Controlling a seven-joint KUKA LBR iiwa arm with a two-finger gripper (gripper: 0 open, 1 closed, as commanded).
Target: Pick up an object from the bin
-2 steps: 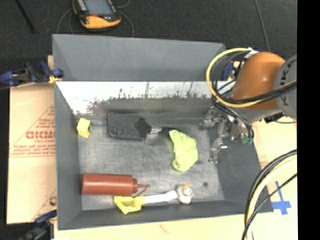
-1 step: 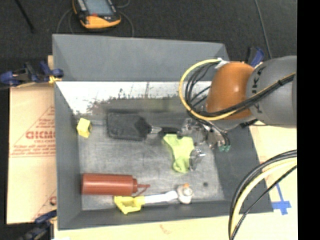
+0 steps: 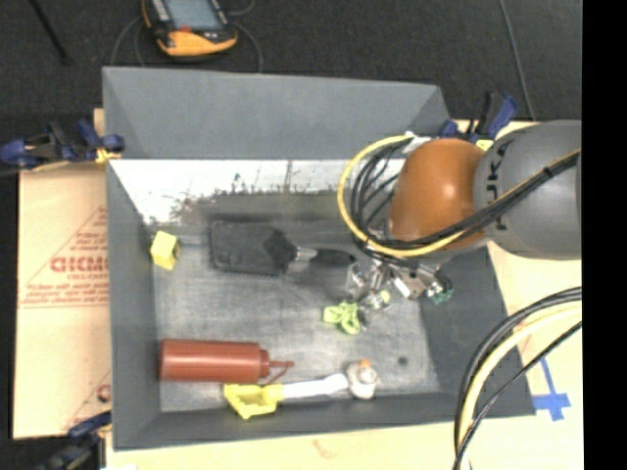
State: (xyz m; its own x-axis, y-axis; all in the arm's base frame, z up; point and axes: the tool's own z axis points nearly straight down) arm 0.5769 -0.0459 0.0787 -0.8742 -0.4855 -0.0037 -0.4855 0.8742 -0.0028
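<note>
Hanging hand beside small green thing, grip unclear, scuffed grey bin floor, perhaps dark carpet beyond

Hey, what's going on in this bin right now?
A robot arm reaches into the grey bin from the right. Its gripper is down near the floor, right beside a small green thing lying right of the middle. A red bottle, a dark block and a small yellow piece lie apart from it.
</note>
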